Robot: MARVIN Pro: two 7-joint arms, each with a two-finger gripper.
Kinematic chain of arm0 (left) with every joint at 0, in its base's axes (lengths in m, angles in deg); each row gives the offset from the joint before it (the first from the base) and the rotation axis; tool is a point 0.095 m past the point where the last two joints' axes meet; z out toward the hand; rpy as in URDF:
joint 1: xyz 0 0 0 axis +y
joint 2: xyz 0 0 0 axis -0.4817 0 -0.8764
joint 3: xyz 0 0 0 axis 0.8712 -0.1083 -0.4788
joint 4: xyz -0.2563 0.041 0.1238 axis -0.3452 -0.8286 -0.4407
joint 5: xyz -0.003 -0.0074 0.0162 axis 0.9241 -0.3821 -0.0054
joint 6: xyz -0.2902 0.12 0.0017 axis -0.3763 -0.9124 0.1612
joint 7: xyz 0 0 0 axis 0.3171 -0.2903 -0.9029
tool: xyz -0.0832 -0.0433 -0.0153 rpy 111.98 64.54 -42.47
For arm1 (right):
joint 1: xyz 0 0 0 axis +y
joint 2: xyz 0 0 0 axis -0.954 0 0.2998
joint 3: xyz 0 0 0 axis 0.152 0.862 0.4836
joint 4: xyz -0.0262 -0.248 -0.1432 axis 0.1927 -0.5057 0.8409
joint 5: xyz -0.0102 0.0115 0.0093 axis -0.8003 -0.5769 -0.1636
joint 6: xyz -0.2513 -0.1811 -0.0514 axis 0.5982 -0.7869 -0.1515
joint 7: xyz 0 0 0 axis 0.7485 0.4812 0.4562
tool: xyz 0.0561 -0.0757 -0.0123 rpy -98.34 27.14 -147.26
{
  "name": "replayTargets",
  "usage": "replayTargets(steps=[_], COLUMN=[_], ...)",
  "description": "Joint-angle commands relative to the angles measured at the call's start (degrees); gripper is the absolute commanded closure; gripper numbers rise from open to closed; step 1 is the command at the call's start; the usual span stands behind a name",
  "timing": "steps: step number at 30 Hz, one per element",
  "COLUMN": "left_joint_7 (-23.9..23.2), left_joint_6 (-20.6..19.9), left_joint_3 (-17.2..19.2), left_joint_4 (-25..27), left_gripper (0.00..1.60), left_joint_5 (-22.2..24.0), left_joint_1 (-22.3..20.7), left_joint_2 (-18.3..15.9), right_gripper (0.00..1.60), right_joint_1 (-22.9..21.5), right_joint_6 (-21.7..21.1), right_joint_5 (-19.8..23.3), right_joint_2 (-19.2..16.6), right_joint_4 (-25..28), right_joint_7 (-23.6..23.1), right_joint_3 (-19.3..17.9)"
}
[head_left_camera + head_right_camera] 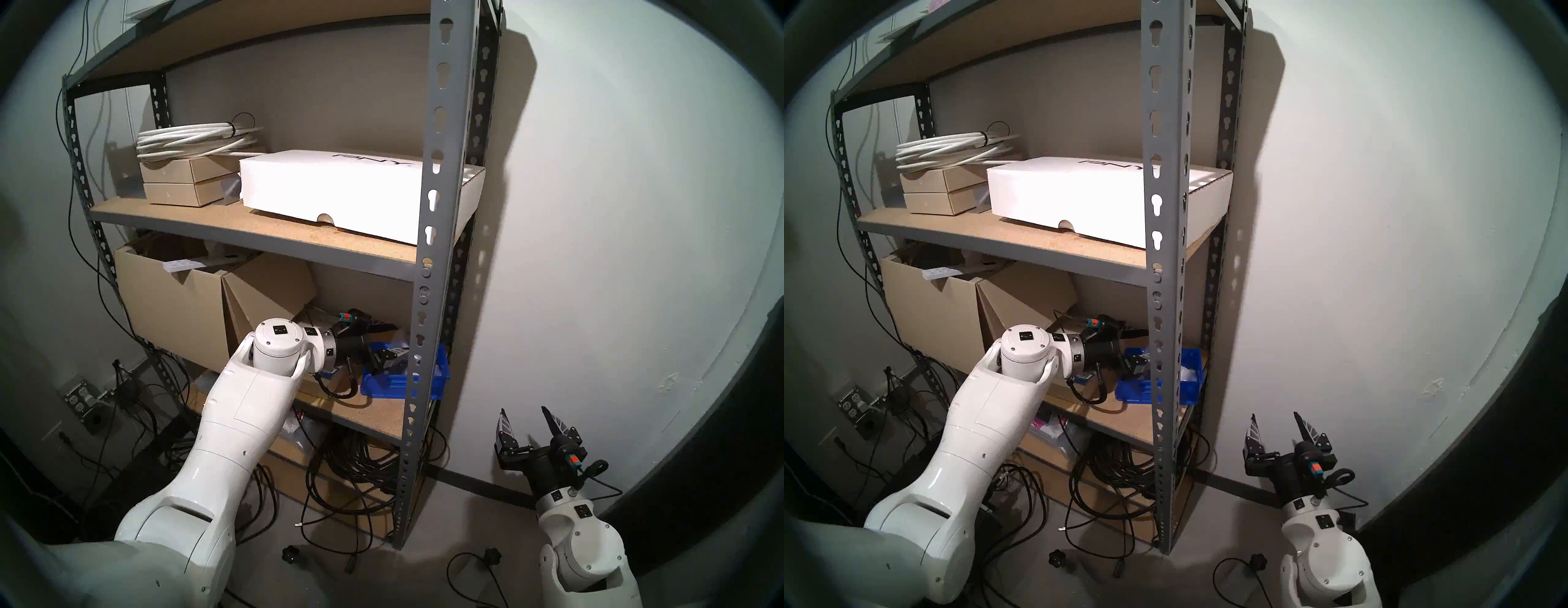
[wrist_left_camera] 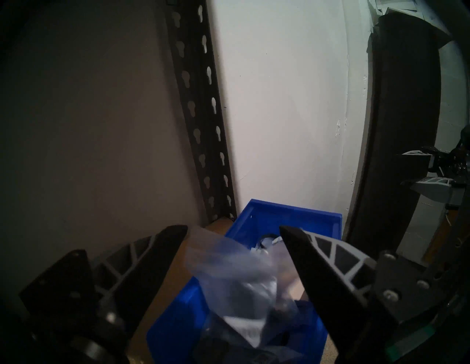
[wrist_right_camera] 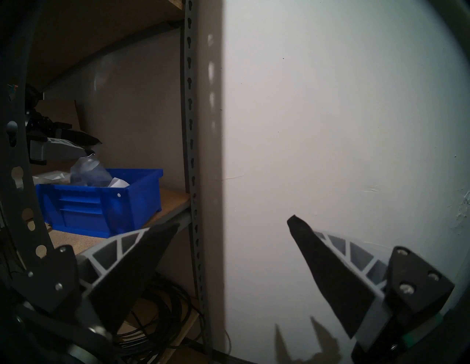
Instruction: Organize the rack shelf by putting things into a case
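The blue case point(image 1: 403, 378) stands on the lower board of the rack shelf point(image 1: 432, 254), at its right end. My left gripper point(image 2: 232, 228) is open just above the case's left side. A crinkly clear bag point(image 2: 236, 274) of dark parts stands between the spread fingers without being pinched, its lower part inside the case; it looks blurred. Another bag with a white label point(image 2: 244, 322) lies in the case beneath it. The right wrist view shows the case point(image 3: 101, 203) and the bag point(image 3: 86, 170) sticking up from it. My right gripper point(image 1: 524, 414) is open and empty, low, right of the rack.
Brown cardboard boxes point(image 1: 178, 305) fill the lower shelf's left half, close behind my left arm. A white flat box point(image 1: 339, 187) and white cable coil point(image 1: 191, 136) sit on the shelf above. Black cable coils point(image 1: 356, 463) lie under the lower board. The wall is close on the right.
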Motion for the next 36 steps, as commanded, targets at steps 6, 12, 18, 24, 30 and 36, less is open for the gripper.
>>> replayTargets(steps=[6,12,18,24,30,36], left_joint_7=[0.3,2.3,7.2,13.2,17.6,20.3], left_joint_6=[-1.1,-1.2,-0.7,1.1,2.5,1.9], left_joint_3=[3.4,6.6,10.8,14.5,16.5,18.3], left_joint_4=[5.8,10.8,15.4,20.2,24.0,27.5], left_gripper=[0.09,0.06,0.03,0.03,0.00,0.00], left_joint_5=[1.7,2.9,4.1,5.1,5.2,5.6], left_joint_1=[1.9,6.1,11.1,16.4,21.2,25.2], left_joint_2=[-0.9,-0.7,0.9,4.0,6.1,7.2], right_gripper=[0.00,0.00,0.00,0.00,0.00,0.00], right_joint_1=[-0.1,-0.1,-0.2,-0.2,-0.2,-0.2], right_joint_6=[0.2,0.2,0.2,0.2,0.2,0.2], right_joint_5=[0.0,0.0,0.0,0.0,0.0,0.0], right_joint_2=[0.0,0.0,0.0,0.0,0.0,0.0], right_joint_4=[1.2,1.2,1.2,1.1,1.2,1.2], right_joint_7=[0.0,0.0,0.0,0.0,0.0,0.0], right_joint_3=[0.0,0.0,0.0,0.0,0.0,0.0])
